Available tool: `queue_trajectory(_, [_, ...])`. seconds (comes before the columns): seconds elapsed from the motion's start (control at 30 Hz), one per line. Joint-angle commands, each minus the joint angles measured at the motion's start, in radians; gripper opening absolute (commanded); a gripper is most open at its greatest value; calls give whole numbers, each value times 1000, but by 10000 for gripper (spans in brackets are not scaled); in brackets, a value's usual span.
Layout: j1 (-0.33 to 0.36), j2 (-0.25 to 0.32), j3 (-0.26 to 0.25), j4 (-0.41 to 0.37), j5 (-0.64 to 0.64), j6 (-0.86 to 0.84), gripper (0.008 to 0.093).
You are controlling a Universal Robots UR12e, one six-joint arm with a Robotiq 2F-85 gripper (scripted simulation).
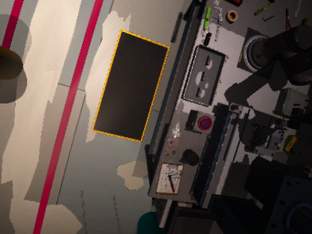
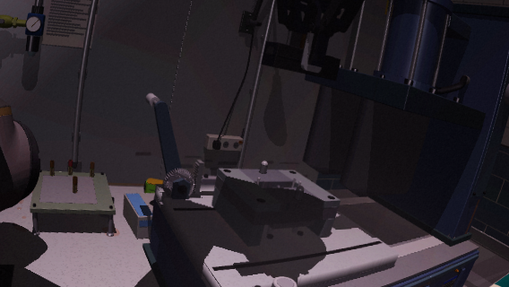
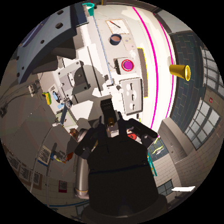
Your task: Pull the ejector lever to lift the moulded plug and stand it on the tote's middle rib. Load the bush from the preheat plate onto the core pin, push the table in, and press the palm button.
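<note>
On the press bench the sliding table carries the mould block [image 2: 273, 190] with the moulded plug still in it, and the blue ejector lever [image 2: 165, 134] rises beside it. My gripper is open and empty, high above the bench. The gripper [image 2: 313, 42] hangs near the top of the second side camera's view, above and behind the mould. The preheat plate [image 2: 71, 192] sits to the left with brass bushes [image 2: 75, 184] on it. The grey tote [image 1: 203, 75] lies on the bench edge. The palm button [image 1: 205, 123] is red with a magenta cap.
The tote's ribs stand short and separate on its floor. A clipboard [image 1: 170, 178] and a dark cup [image 1: 192, 158] lie near the button. The blue press frame [image 2: 421, 94] overhangs the table's right side. A black floor mat [image 1: 130, 85] lies beyond the bench.
</note>
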Motion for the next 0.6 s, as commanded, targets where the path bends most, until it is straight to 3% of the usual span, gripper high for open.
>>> queue_trajectory(0.0, [-30, -8, 3, 3, 0, -29, 80])
queue_trajectory(0.33, [-343, -58, 33, 24, 0, -343, 80])
queue_trajectory(0.57, [-500, -51, 29, 21, 0, -500, 80])
